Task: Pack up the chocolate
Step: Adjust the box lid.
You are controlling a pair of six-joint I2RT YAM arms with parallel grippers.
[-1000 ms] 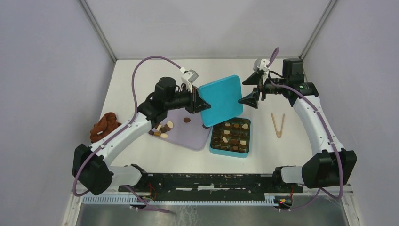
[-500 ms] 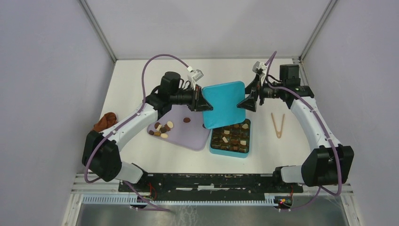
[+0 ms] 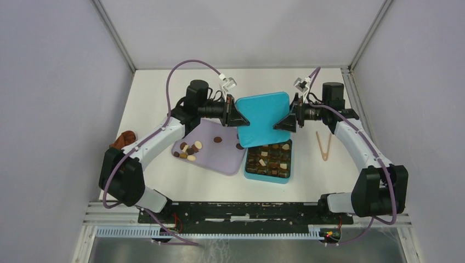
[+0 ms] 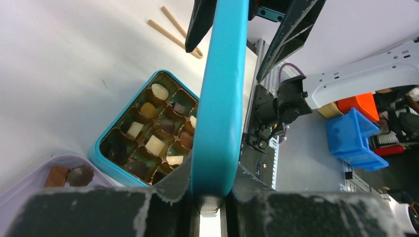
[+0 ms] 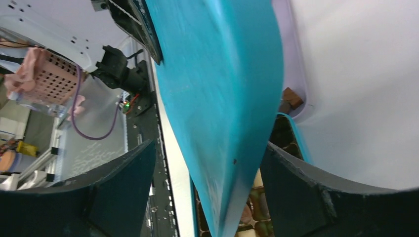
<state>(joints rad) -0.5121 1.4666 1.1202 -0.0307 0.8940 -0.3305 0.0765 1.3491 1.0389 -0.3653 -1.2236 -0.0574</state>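
Top external view: the left gripper [image 3: 237, 116] pinches the left edge of the teal lid [image 3: 263, 118]. The lid hangs tilted above the far side of the teal box [image 3: 267, 176]. The right gripper [image 3: 282, 121] straddles the lid's opposite edge. In the right wrist view its jaws stand spread, one on each face of the lid, with a gap showing, so no grip is confirmed on that side.

Task status, as judged:
- Done: chocolate pieces [image 3: 268, 156] occupy most cells of the box. In the left wrist view, every cell in clear view holds a piece.
- Left: loose chocolates [image 3: 187, 149] lie on the lavender tray [image 3: 219, 159], just left of the box. The lid is not yet seated on the box.

Wooden tongs [image 3: 323, 145] lie right of the box. A rust-brown cloth [image 3: 123, 139] lies well to the left of the box.
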